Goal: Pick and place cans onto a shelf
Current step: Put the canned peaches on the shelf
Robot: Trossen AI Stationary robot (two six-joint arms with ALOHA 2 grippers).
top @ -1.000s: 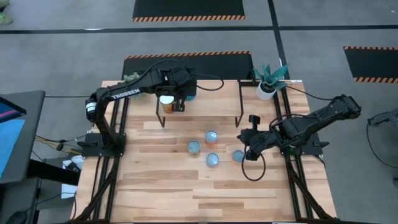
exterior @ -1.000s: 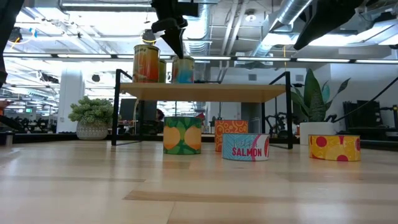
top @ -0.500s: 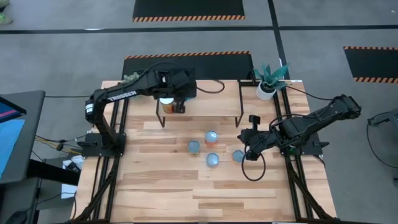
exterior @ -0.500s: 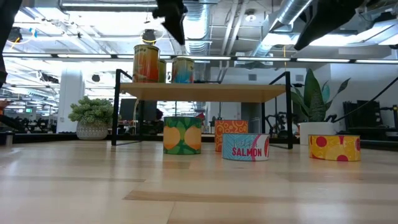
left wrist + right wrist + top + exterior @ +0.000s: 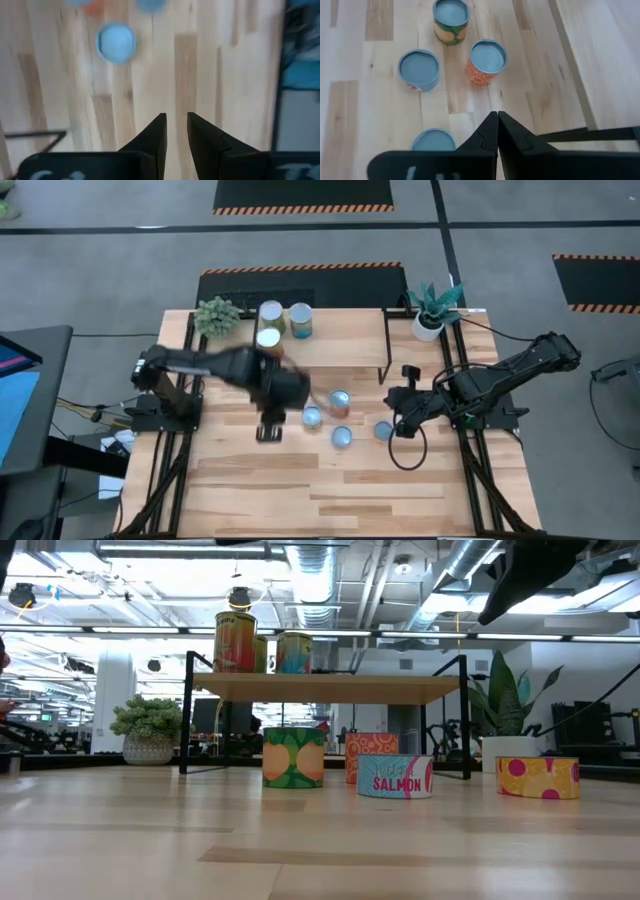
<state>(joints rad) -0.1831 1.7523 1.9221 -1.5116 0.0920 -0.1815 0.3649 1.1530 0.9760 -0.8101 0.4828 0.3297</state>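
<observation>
Wooden shelf [image 5: 340, 340] holds three cans [image 5: 271, 312]; we see our left gripper [image 5: 174, 131] slightly parted, empty, over the table [image 5: 330, 490]. Four cans [image 5: 341, 401] sit below. Right gripper [image 5: 497, 131] closed, empty, beside them.

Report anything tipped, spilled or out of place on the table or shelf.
Nothing stands out. Three cans stand upright on the shelf; four cans sit upright on the table, none tipped or spilled.

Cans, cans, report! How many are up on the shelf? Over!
Three cans on shelf; four cans on table. Left gripper open, empty, over table. Right gripper shut, empty, waiting. Nothing blocking.
</observation>
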